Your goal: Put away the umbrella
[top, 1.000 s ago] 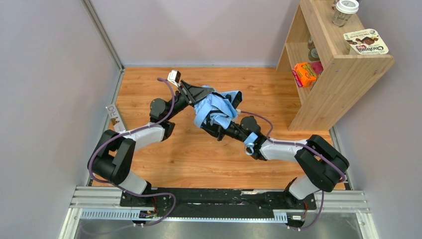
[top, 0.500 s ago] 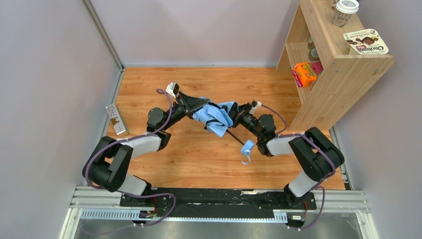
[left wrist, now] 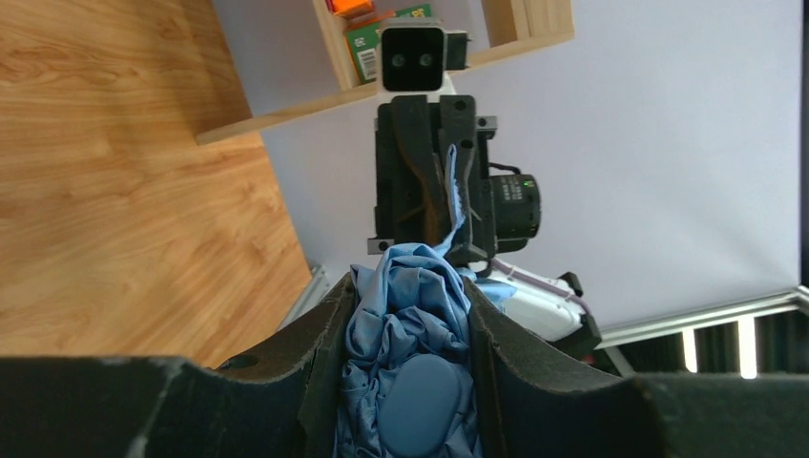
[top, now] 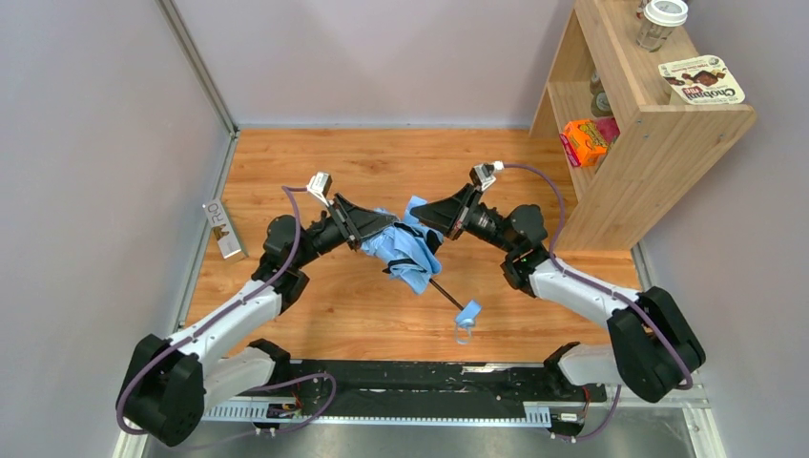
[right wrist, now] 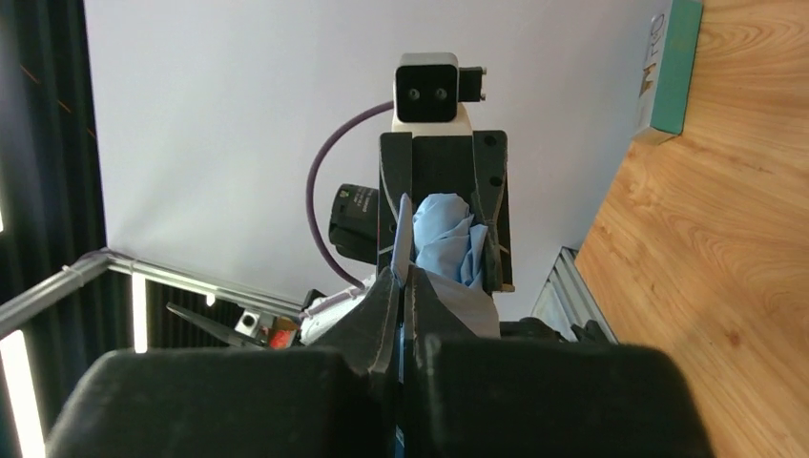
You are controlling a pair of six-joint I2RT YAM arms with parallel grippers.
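Note:
The umbrella (top: 408,256) is a crumpled sky-blue bundle held above the wooden floor between both arms. Its dark shaft slants down toward the near right, ending in the light blue handle (top: 468,311) with a strap hanging below. My left gripper (top: 378,229) is shut on the bunched canopy (left wrist: 412,377), which fills the gap between its fingers (left wrist: 329,329). My right gripper (top: 426,218) faces it from the right and is shut on a thin edge of the fabric (right wrist: 404,234). In the left wrist view that edge runs up as a strip (left wrist: 451,196) into the right gripper.
A wooden shelf unit (top: 658,134) stands at the right with an orange box (top: 584,141) inside, and a jar (top: 661,23) and a snack pack (top: 703,80) on top. A small box (top: 222,229) leans by the left wall. Grey walls close the space.
My right gripper left the shaft end, swung up and slightly right to the canopy, and shut on a fabric edge. The handle dropped lower. The left arm drew the bundle slightly nearer.

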